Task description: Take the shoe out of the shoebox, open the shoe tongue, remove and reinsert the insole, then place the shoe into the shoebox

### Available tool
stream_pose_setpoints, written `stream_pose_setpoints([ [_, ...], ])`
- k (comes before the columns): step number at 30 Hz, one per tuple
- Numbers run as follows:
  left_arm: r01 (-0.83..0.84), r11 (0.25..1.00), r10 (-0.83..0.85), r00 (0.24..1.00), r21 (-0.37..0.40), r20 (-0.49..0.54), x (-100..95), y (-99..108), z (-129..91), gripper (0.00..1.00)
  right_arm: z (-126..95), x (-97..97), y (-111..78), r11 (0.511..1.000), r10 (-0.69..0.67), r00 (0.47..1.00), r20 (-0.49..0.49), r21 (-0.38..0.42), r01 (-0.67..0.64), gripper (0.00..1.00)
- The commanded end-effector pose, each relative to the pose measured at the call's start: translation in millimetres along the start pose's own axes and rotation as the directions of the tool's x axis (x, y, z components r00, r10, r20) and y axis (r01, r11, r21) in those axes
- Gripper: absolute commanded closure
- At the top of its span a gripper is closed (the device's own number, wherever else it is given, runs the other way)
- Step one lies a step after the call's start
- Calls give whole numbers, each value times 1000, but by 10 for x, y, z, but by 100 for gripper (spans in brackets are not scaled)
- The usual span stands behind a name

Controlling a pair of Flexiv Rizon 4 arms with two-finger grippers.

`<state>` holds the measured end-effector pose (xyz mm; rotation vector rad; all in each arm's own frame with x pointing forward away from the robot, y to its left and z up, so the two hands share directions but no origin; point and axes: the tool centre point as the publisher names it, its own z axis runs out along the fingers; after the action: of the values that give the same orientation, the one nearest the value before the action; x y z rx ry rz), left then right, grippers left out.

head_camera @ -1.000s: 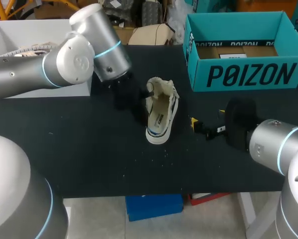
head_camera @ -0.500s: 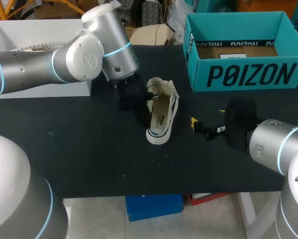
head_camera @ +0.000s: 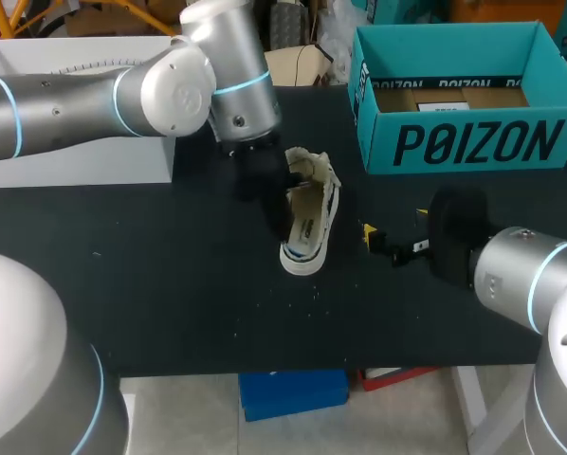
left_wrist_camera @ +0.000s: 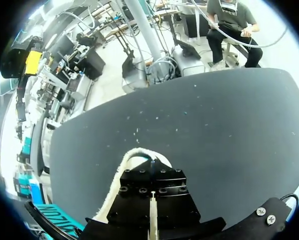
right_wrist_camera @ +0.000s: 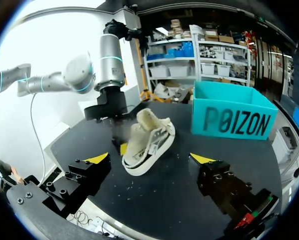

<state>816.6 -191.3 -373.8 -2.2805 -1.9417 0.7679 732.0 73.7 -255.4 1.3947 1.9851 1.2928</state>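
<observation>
Left tool (right_wrist_camera: 122, 145) is down at the left flank of the shoe (head_camera: 307, 216), close against it, but its working end is hidden. In the head view the arm's dark wrist covers it. In its own wrist view the black mount fills the foreground, with only a white curve of the shoe's rim showing from under it. It is together, but whether it is clamped on a thin part of the shoe cannot be told. Right tool (right_wrist_camera: 149, 159) is spread wide apart, low over the table (head_camera: 170, 284), with the shoe ahead of it and untouched.

The shoe rests on the table outside the shoebox (head_camera: 454, 142), heel toward the robot's side. The teal shoebox stands open at the table's far right, well apart from the shoe.

Compared with a second ago, the left tool has turned slightly but hardly moved, staying beside the shoe. The shoe has barely shifted, and the right arm is where it was.

Only the right wrist view shows the shoe from the side, with the left tool beside it and the shoebox behind.
</observation>
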Motion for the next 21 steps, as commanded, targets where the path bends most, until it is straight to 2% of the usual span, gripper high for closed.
stream_pose_setpoints([
  [1,-13,1000,12,999,-25,-34,-64,35,-15,100,11,16,-14,1000,1,1000,4,-5,-1,0],
  [21,-81,982,57,988,-170,-141,-56,234,206,100,11,16,-14,1000,1,1000,4,-5,-1,0],
])
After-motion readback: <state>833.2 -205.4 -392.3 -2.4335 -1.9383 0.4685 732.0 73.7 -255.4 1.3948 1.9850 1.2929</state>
